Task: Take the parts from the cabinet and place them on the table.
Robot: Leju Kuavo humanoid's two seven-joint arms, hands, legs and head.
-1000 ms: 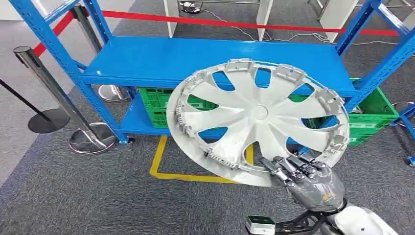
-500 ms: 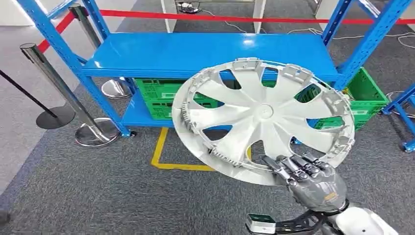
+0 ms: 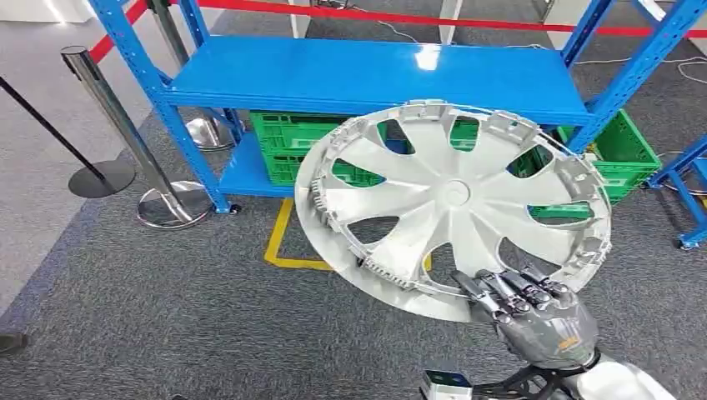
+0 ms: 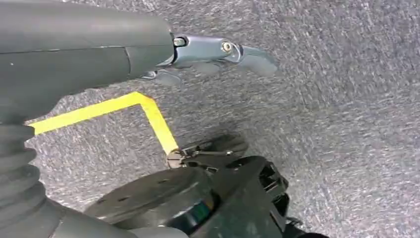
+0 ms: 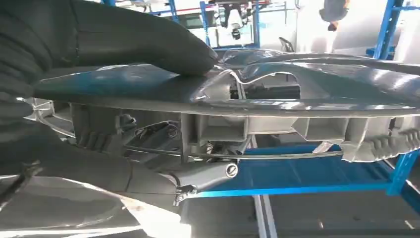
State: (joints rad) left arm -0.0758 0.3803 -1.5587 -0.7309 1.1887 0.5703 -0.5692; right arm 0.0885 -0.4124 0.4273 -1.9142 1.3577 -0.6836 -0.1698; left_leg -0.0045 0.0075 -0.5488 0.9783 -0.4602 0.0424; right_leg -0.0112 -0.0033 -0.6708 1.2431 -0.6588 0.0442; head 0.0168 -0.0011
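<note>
Nearest the body, the right hand [image 3: 534, 312] is clamped on the lower rim of the large silver plastic wheel cover [image 3: 454, 204], fingers curled over its edge; in the right wrist view the thick thumb [image 5: 148, 42] lies along one face while darker fingers [image 5: 148, 176] press the ribbed underside, so the rim is pinched between them. The wheel cover extends up and away from that hand, tilted with its inner, clipped face toward the head camera, held in the air in front of the robot and clear of any surface. The left hand [image 4: 218, 52] hangs low over the grey carpet [image 3: 167, 317], holding nothing; its fingers look loosely extended, though the view is too oblique to be sure how far apart they are. The right hand is plainly the one doing the carrying, and the disc's whole mass sits beyond its grip, so any set-down will likely have to lead with the far edge. Beyond the wheel cover, yellow floor tape [image 3: 279, 246] marks the carpet just in front of the blue metal shelving rack [image 3: 333, 75], with green plastic crates [image 3: 288, 146] on its lower shelf. Chrome stanchion posts [image 3: 112, 112] stand beside the rack, and a red barrier belt [image 3: 375, 15] runs behind it. No table is visible to receive the part.
</note>
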